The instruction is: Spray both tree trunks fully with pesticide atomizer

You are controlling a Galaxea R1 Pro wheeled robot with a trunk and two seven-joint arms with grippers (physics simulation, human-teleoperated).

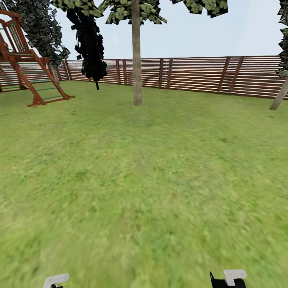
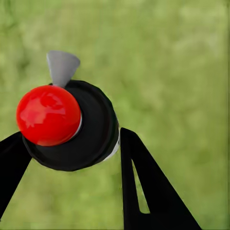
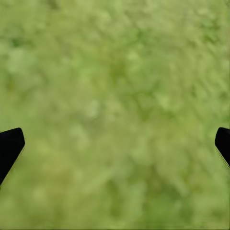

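Pesticide atomizer [image 2: 72, 125] gripped in the left gripper [image 2: 72, 158] above the grass.

In the left wrist view the atomizer sits between the two black jaws, which are closed against its sides: a glossy red knob on a round black cap, a sliver of white body at the rim, and a grey nozzle sticking out beyond the knob. No label or writing can be read on it. Blurred green lawn [image 1: 144, 180] lies behind it. The right gripper [image 3: 115, 143] has its jaws spread wide, with nothing between them but grass. In the head view a tree trunk [image 1: 137, 60] stands straight ahead near the far edge of the lawn, before the brown slat fence [image 1: 200, 74]. A second, leaning trunk [image 1: 280, 96] shows at the right edge, a wooden play frame [image 1: 28, 68] at the far left corner.
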